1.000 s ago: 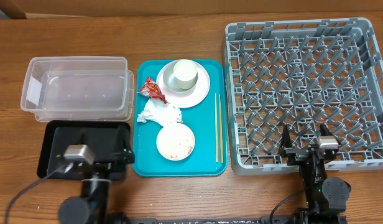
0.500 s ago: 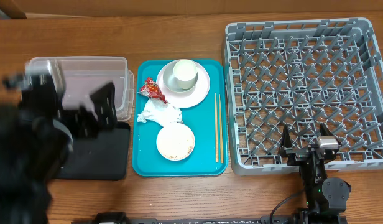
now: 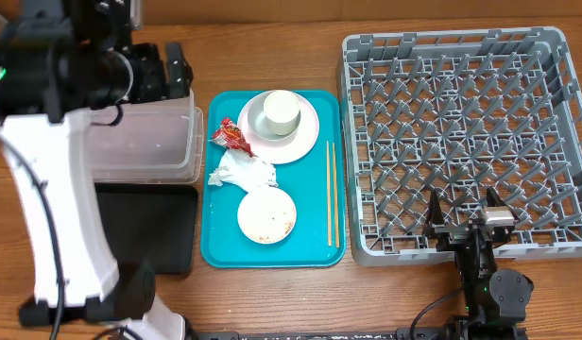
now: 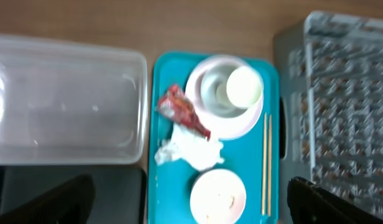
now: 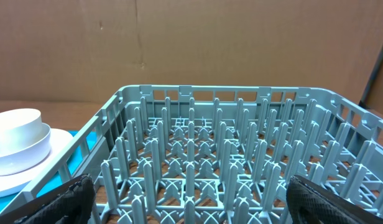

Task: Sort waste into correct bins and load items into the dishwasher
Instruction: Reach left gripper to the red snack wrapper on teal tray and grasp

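Note:
On the teal tray [image 3: 215, 244] lie a red wrapper [image 3: 231, 135], a crumpled tissue [image 3: 242, 171], a cup [image 3: 275, 112] on a plate [image 3: 306, 138], a bowl [image 3: 266, 214] with a few grains, and chopsticks [image 3: 332, 194]. The clear tub [image 3: 145, 146] and black tray [image 3: 145, 227] lie to the left, the grey dish rack [image 3: 461, 132] to the right. My left gripper [image 3: 161, 72] is open and empty, high above the tub's back edge; its view shows the wrapper [image 4: 182, 109], tissue [image 4: 188, 148] and cup [image 4: 238, 87]. My right gripper [image 3: 461, 212] is open and empty at the rack's front edge [image 5: 204, 155].
The raised white left arm [image 3: 45, 189] crosses over the tub and the black tray's left side in the overhead view. White dishes [image 5: 17, 140] show at the left edge of the right wrist view. A cardboard wall stands behind the rack.
My left arm has risen from the table's front by the black tray and swung up and back over the clear tub. The right arm and all objects have not moved.

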